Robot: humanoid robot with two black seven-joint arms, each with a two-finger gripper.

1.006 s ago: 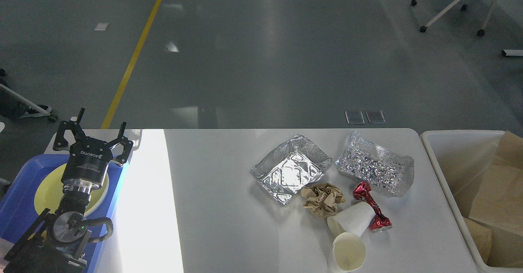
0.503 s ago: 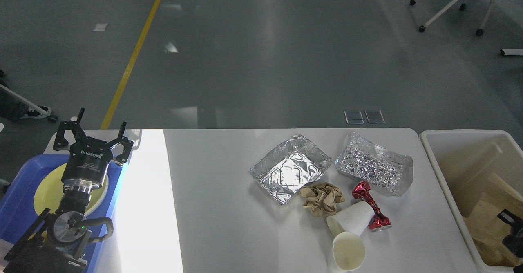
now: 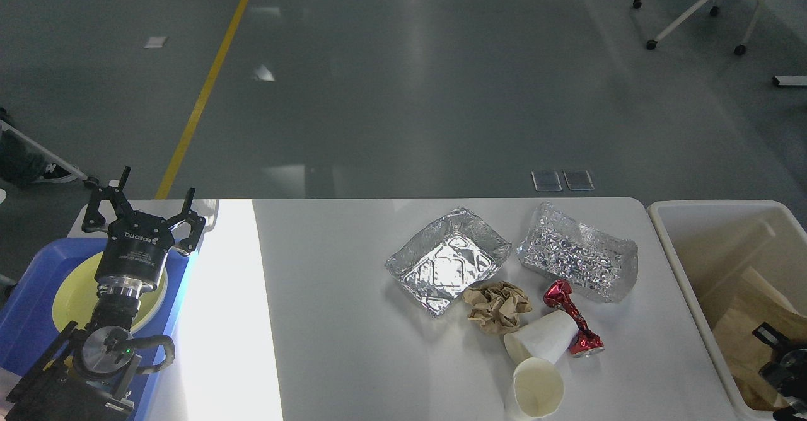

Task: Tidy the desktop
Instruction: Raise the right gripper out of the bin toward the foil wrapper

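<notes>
The white desktop (image 3: 340, 345) carries litter on its right half. There is an open foil tray (image 3: 447, 260), a crumpled foil tray (image 3: 580, 252), a brown paper ball (image 3: 498, 304) and a red foil wrapper (image 3: 570, 317). One paper cup (image 3: 545, 339) lies on its side and a second paper cup (image 3: 536, 391) sits at the front edge. My left gripper (image 3: 157, 181) stands open and empty above the far end of the blue tray (image 3: 25, 320). My right gripper (image 3: 782, 361) shows only as a dark part over the cream bin (image 3: 687, 251), and its fingers cannot be told apart.
A yellow plate (image 3: 72, 292) lies in the blue tray under my left arm. Brown paper (image 3: 747, 323) lies inside the cream bin at the desktop's right end. A wheeled chair base (image 3: 700, 5) stands on the floor far back right.
The brown paper in the bin has dropped from high at the right edge to low inside it. My right gripper has come into view over it. The left arm has not moved.
</notes>
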